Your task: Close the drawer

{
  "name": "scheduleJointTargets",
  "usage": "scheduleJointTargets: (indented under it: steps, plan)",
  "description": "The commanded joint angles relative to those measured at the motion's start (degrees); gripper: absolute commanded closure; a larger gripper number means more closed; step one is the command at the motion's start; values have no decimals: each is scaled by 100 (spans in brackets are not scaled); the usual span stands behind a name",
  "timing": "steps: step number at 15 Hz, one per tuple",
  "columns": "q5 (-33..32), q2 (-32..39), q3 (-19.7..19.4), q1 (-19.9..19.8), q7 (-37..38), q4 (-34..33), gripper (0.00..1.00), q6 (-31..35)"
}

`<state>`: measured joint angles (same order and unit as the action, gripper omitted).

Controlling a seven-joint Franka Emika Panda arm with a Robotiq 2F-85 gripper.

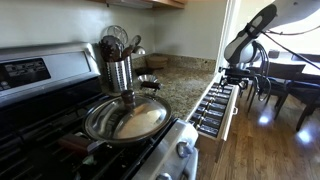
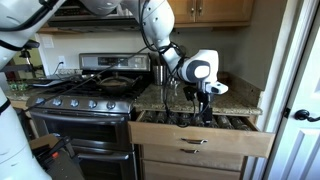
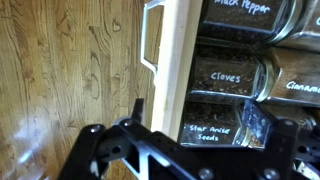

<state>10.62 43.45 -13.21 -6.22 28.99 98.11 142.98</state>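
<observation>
The drawer [image 2: 205,141] stands pulled out from under the granite counter, and rows of spice jars [image 1: 212,108] fill it. In the wrist view I look down on its pale front panel [image 3: 172,70] and white handle [image 3: 150,40], with jars labelled Cloves [image 3: 225,75] and Star Anise Seeds beside it. My gripper [image 3: 195,125] is open and hangs over the drawer's front edge, with one finger on the floor side and one over the jars. It shows in both exterior views [image 1: 236,78] [image 2: 207,112], just above the drawer's front.
A stove with a frying pan [image 1: 125,118] and a steel utensil holder [image 1: 118,68] stand beside the granite counter [image 1: 180,88]. A shut drawer [image 2: 195,165] sits below the open one. There is wood floor [image 3: 70,90] in front, and dark furniture [image 1: 290,80] beyond.
</observation>
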Motion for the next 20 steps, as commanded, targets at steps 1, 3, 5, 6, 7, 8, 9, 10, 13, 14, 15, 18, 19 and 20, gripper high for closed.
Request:
scheduleJointTargets:
  steps: [1,3,5,6,7,8,9,10,13,14,15,18,19,20]
  plan:
    - [-27,-1067,-39,-122,-464,1118,0,-76]
    - [-107,-1447,-136,-128,-565,1514,0,-123]
    - [-166,-1771,-215,-132,-608,1879,0,-115]
    - [-99,-1170,-146,-163,-473,1226,0,-29]
    - [-100,-1278,-154,-179,-488,1328,0,-27]
    - [-99,-1277,-151,-184,-488,1317,0,-26]
    - [-97,-1249,-141,-181,-490,1300,0,-23]
    - [-95,-1200,-131,-178,-491,1262,0,-21]
    - [129,-1269,-19,-264,-633,1578,0,681]
    - [266,-1322,23,-306,-664,1801,0,1221]
    - [380,-1342,89,-360,-729,1918,0,1558]
    - [1091,-1415,618,-817,-1107,2386,0,2452]
    - [1289,-1416,824,-993,-1264,2475,0,2604]
    - [1499,-1420,1081,-1229,-1462,2534,4,2645]
